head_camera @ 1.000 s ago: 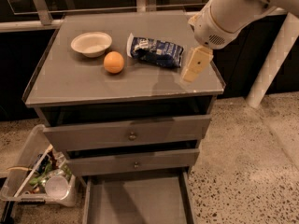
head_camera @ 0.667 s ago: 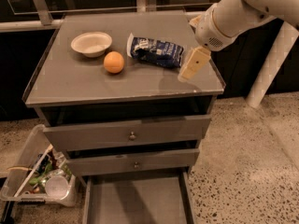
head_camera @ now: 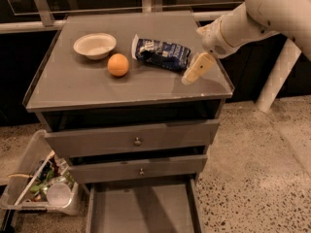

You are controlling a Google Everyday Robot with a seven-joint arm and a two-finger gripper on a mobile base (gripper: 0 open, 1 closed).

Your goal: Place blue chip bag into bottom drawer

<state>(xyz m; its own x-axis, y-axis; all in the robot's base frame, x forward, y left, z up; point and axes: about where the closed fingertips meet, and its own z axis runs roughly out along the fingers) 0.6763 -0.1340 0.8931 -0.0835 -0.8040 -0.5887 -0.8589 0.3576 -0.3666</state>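
The blue chip bag (head_camera: pixel 163 54) lies flat on the grey cabinet top (head_camera: pixel 97 89), its white sealed end to the left, next to an orange (head_camera: pixel 118 64). My gripper (head_camera: pixel 197 68), cream-coloured, hangs low over the top just right of the bag's right end, close to it or touching it. It holds nothing that I can see. The bottom drawer (head_camera: pixel 141 208) is pulled out below, and its flat grey floor shows bare.
A white bowl (head_camera: pixel 95 45) sits at the back left of the top. The two upper drawers (head_camera: pixel 138 141) with round knobs are shut. A clear bin of rubbish (head_camera: pixel 43 191) stands on the floor at the left. A white post (head_camera: pixel 279 72) rises at the right.
My gripper has shifted slightly left, closer to the bag's right end. The bag, the orange and the bowl have not moved.
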